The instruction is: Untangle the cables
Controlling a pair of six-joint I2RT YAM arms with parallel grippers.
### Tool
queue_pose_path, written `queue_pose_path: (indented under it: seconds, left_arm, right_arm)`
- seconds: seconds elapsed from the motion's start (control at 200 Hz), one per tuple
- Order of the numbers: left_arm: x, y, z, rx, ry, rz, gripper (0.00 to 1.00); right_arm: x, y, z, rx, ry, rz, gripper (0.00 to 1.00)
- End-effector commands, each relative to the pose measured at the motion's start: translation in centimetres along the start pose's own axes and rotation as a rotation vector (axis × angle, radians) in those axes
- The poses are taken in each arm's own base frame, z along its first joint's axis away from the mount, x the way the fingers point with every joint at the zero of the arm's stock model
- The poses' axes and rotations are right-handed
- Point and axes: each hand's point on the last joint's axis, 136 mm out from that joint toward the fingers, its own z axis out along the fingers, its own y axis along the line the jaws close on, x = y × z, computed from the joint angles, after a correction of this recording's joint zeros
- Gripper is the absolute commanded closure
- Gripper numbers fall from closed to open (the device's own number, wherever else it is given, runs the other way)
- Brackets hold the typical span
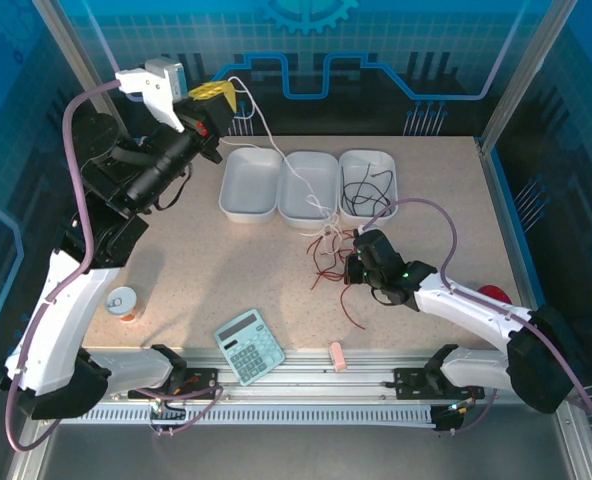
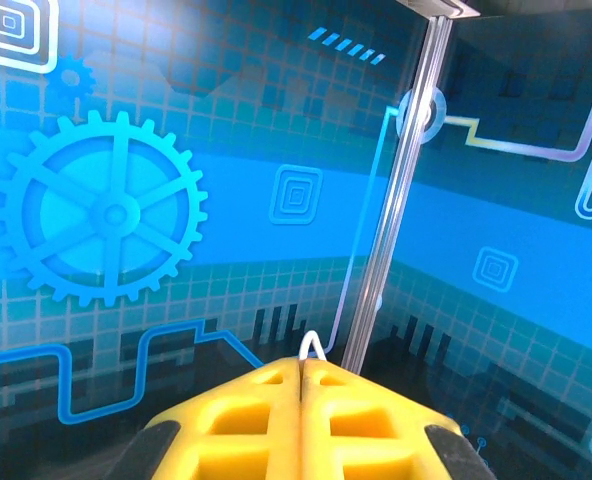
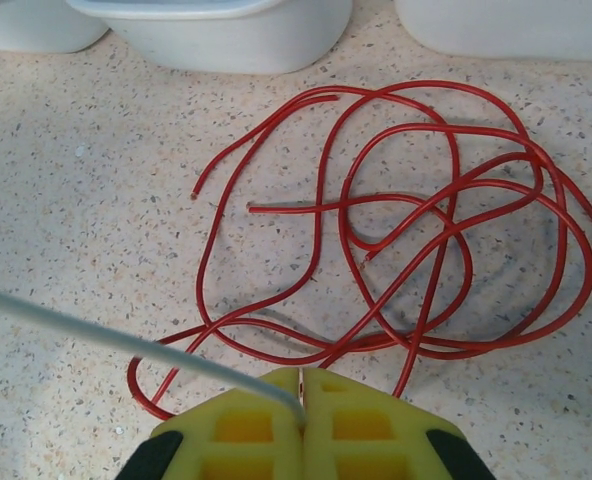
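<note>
- I am viewing a speckled beige table (image 1: 196, 270) boxed in by blue wall panels (image 2: 116, 210) printed with gears and circuit lines.
- Three white trays are sitting in a row at the far side, and I am taking the middle tray (image 1: 294, 210) as my reference point.
- A calculator (image 1: 249, 345) is lying well in front of the middle tray, slightly to its left.
- Thin black cables (image 1: 364, 190) are lying loosely in the right-hand tray (image 1: 368, 153), the middle tray's neighbour.
- Thin red cables (image 3: 426, 250) are sprawling in overlapping, crossing loops on the table just in front of the middle tray.
- A thin white cable (image 3: 126, 342) is running from high up, behind and left of the middle tray, down across that tray to the table in front of it.
- The left gripper (image 2: 301, 372) is hanging in the air behind and left of the middle tray, its yellow pads pressing together on the white cable, a small loop poking out.
- The right gripper (image 3: 301, 388) is sitting low just in front of the middle tray, pads clamping the white cable beside the red loops.
</note>
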Motion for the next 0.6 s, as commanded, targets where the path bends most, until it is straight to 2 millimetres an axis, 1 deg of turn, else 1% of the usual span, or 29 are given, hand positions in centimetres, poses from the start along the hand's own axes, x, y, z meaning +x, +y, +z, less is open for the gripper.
queue_pose_path:
  seconds: [0.0, 0.05, 0.095, 0.145, 0.22, 0.245, 0.265, 0.28, 0.29, 0.305, 0.34, 0.38, 0.42, 0.535, 0.595]
  left_arm:
    - [-1.8, -0.3, -0.3, 0.009, -0.046, 0.009, 1.00]
    - [-1.6, -0.2, 0.0, 0.006, -0.037, 0.008, 1.00]
    - [-1.6, 0.0, 0.1, -0.003, -0.035, 0.014, 1.00]
    - [-1.8, 0.1, 0.1, -0.013, -0.040, 0.021, 1.00]
    - [-2.2, 0.2, 0.1, -0.015, -0.048, 0.029, 1.00]
    - [-2.3, 0.0, 0.2, -0.008, -0.046, 0.029, 1.00]
    - [-2.3, -0.1, 0.2, -0.002, -0.044, 0.027, 1.00]
    - [-2.3, -0.2, 0.2, 0.004, -0.042, 0.026, 1.00]
    - [-2.3, -0.3, 0.2, 0.009, -0.039, 0.024, 1.00]
    - [-2.2, -0.4, 0.2, 0.018, -0.036, 0.022, 1.00]
    - [-2.0, -0.7, 0.4, 0.037, -0.026, 0.017, 1.00]
    - [-1.6, -1.1, 0.4, 0.062, -0.012, 0.007, 1.00]
    - [-1.2, -1.5, 0.6, 0.088, 0.005, -0.004, 1.00]
    - [-0.1, -2.7, 0.7, 0.164, 0.041, -0.041, 1.00]
    - [0.2, -3.0, 0.7, 0.186, 0.049, -0.057, 1.00]
  right_arm:
    - [0.0, 1.2, -0.2, -0.081, -0.014, -0.030, 1.00]
    - [-0.7, 2.1, -0.9, -0.116, -0.054, -0.049, 1.00]
    - [-1.2, 2.3, -1.4, -0.132, -0.082, -0.058, 1.00]
    - [-1.6, 2.2, -1.8, -0.126, -0.101, -0.062, 1.00]
    - [-1.2, 1.6, -1.9, -0.107, -0.095, -0.078, 1.00]
    - [-1.0, 1.6, -1.9, -0.113, -0.091, -0.087, 0.90]
    - [-0.9, 1.7, -1.9, -0.120, -0.089, -0.092, 0.74]
    - [-0.8, 1.8, -2.0, -0.128, -0.088, -0.094, 0.59]
    - [-0.7, 1.8, -2.0, -0.134, -0.087, -0.096, 0.53]
    - [-0.7, 2.0, -2.1, -0.147, -0.087, -0.102, 0.47]
    - [-0.7, 2.7, -2.4, -0.184, -0.094, -0.113, 0.39]
    - [-1.0, 3.4, -3.0, -0.221, -0.110, -0.123, 0.34]
    - [-1.5, 4.0, -3.7, -0.258, -0.136, -0.132, 0.31]
    - [-3.5, 6.2, -6.2, -0.367, -0.224, -0.150, 0.30]
    - [-4.5, 7.0, -7.5, -0.401, -0.261, -0.150, 0.30]
